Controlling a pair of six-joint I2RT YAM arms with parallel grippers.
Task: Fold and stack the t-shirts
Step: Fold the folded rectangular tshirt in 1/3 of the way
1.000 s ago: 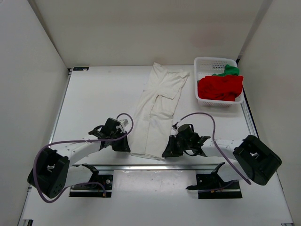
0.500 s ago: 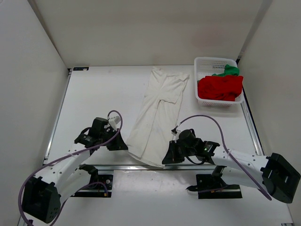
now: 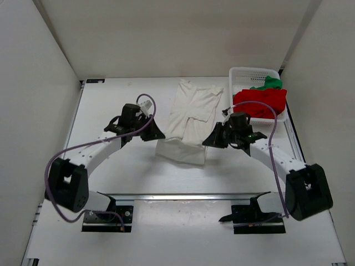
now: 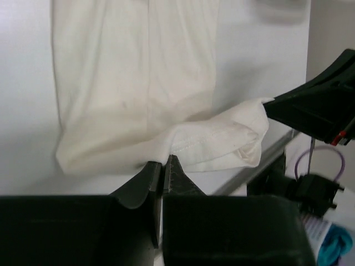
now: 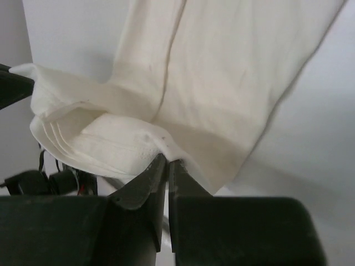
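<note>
Cream-white shirt (image 3: 191, 111) lies lengthwise mid-table (image 3: 111, 100), already narrowed to a long strip. Its near end is raised off the surface and doubled toward the far end. Left gripper (image 3: 156, 134) is pressed together, pinching one corner of that raised edge; right gripper (image 3: 209, 141) is likewise clamped on the opposite corner. Holding both corners level and apart keeps the edge taut, so I judge this is the halving fold, with the lifted end meant to land squarely on the far half. Red shirt (image 3: 260, 102) and green shirt (image 3: 270, 83) sit bunched in the basket (image 3: 238, 71) at the far right, unfolded. From overhead the gripper bodies cover the pinch points; only the wrist views show cloth between the fingers. How many layers each pinch takes cannot be told. Most of the green shirt is hidden behind the red.
</note>
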